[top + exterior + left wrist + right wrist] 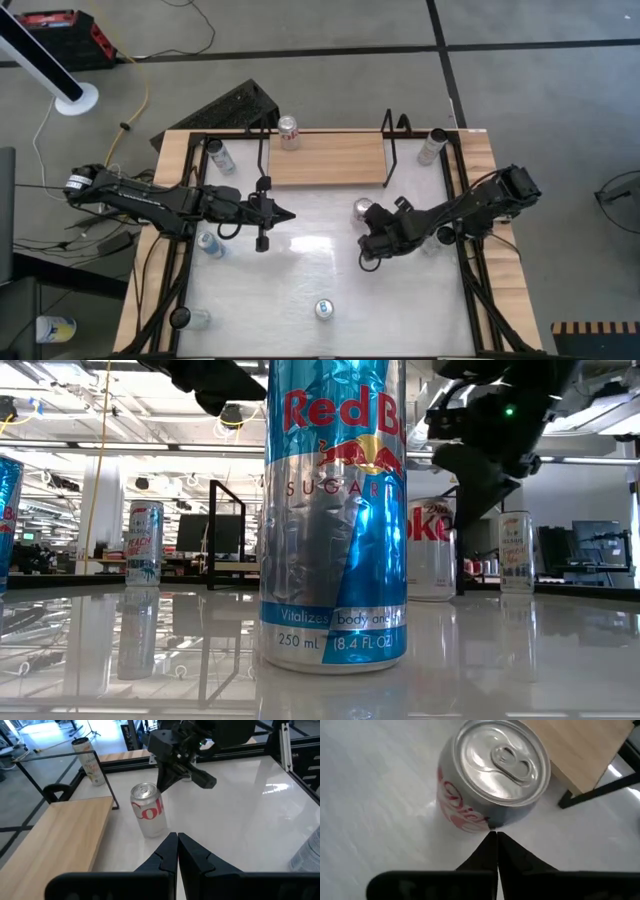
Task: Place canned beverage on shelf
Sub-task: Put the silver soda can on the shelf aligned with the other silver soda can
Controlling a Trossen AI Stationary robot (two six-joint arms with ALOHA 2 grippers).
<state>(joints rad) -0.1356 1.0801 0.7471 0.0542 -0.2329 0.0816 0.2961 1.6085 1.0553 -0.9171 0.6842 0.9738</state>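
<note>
Silver with red lettering, the cola can stood upright on the white table, just beside the wooden shelf and not yet lifted. One can sat at the shelf's far edge, so most of the board looked free. Right claw hovered near the cola can, fingers closed and empty. Left claw waited mid-table, also closed. Black rails flanked the shelf.
</note>
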